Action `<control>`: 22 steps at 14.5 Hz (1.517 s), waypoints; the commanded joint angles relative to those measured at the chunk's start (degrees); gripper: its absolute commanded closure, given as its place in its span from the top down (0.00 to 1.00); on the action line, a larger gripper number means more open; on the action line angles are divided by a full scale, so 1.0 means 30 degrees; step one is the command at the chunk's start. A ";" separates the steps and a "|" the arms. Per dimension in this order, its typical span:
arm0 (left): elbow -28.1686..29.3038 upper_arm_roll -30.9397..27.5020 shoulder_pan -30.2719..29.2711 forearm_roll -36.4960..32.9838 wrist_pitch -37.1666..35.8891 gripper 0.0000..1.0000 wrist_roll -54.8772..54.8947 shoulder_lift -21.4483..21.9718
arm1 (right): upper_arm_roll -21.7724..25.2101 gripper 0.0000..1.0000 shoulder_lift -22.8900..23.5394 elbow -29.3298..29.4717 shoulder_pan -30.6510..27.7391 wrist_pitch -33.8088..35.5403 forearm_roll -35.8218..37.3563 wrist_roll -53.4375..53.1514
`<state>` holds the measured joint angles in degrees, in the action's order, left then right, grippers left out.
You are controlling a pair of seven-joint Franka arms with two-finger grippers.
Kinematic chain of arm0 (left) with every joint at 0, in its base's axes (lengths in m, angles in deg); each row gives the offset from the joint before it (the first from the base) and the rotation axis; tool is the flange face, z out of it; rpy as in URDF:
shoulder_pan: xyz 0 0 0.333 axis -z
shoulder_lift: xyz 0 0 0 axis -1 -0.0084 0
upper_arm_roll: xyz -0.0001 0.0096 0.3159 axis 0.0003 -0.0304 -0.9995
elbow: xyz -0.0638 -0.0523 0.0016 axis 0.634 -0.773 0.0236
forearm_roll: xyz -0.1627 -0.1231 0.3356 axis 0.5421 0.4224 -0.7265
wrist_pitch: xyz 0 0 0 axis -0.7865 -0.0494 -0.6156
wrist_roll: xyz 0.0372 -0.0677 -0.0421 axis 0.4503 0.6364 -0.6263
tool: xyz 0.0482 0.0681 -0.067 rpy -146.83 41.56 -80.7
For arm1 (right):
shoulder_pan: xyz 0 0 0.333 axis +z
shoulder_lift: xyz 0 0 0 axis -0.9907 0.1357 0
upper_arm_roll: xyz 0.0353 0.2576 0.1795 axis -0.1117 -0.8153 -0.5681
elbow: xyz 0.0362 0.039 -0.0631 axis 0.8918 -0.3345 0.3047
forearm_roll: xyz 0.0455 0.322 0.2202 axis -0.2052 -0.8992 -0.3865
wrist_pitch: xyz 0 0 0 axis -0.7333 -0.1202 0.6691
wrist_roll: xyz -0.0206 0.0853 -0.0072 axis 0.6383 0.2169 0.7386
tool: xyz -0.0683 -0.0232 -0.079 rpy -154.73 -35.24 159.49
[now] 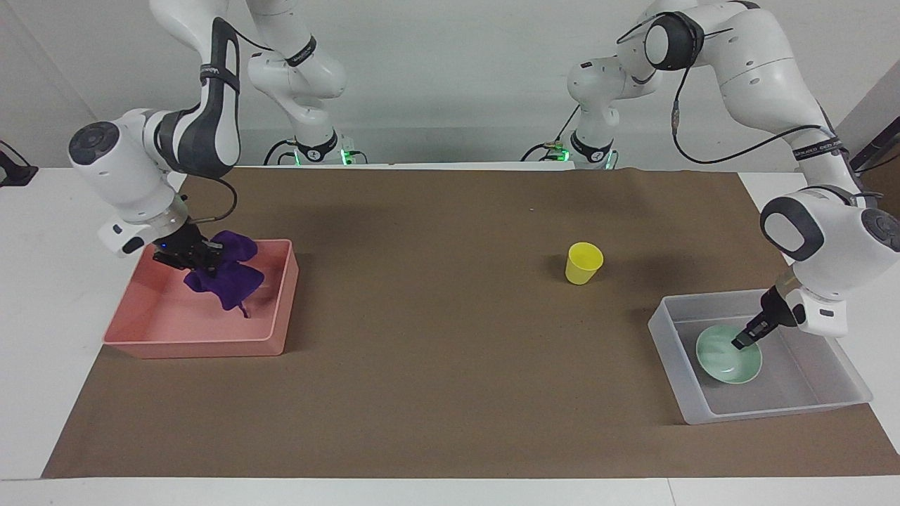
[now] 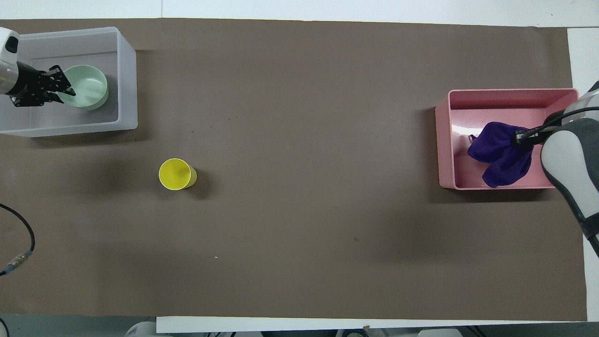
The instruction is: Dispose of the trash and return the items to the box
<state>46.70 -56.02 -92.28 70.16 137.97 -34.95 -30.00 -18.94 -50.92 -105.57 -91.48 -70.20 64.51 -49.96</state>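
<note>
Only 1 of 2 pincers is closed on something — the left pincer [image 1: 744, 341] is opening at the mint bowl's [image 1: 728, 362] rim inside the clear box [image 1: 840, 374], the right pincer [image 1: 188, 257] holds the purple rag [image 1: 226, 280] over the pink tray [image 1: 204, 344] — while the yellow cup [image 1: 583, 263] stands on the tabletop [image 1: 450, 393] near the clear box, nearer the robots than it.

One camera sits high across the bench [image 1: 450, 422], facing both robots' bases. The other looks steeply down from above the robots' end. Both share the brown mat [image 2: 299, 234], seemingly whole, half a turn apart.
</note>
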 commanded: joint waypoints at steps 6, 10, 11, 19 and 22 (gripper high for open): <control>0.0627 0.0076 0.1503 0.0061 -0.3677 1.00 -0.0182 0.4841 | -0.0257 0.69 0.0358 -0.0338 -0.0100 -0.0620 -0.0009 0.0349; 0.5446 0.0076 0.5214 -0.2448 -0.7881 1.00 -0.1234 0.9556 | -0.0491 0.95 -0.0138 0.1269 0.0251 0.2185 -0.0096 0.0144; 0.7668 0.0076 0.6329 -0.2922 -0.7361 1.00 -0.1614 1.0640 | -0.0491 0.97 -0.0285 0.1592 0.0514 0.2715 -0.0242 0.0144; 1.5803 0.0281 0.8537 -0.2927 0.1364 0.69 -0.4569 1.2556 | -0.0901 0.99 -0.1424 0.5639 0.1922 0.9892 -0.0038 -0.1993; 1.6157 0.0223 0.9593 -0.2927 0.3304 0.00 -0.6834 1.1677 | -0.0901 0.99 -0.2538 0.5639 0.2156 1.1474 -0.0038 -0.2053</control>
<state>94.09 -54.40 -65.75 62.59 143.91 -51.94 5.86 -21.25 -55.99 -88.24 -84.82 -38.35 64.35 -55.25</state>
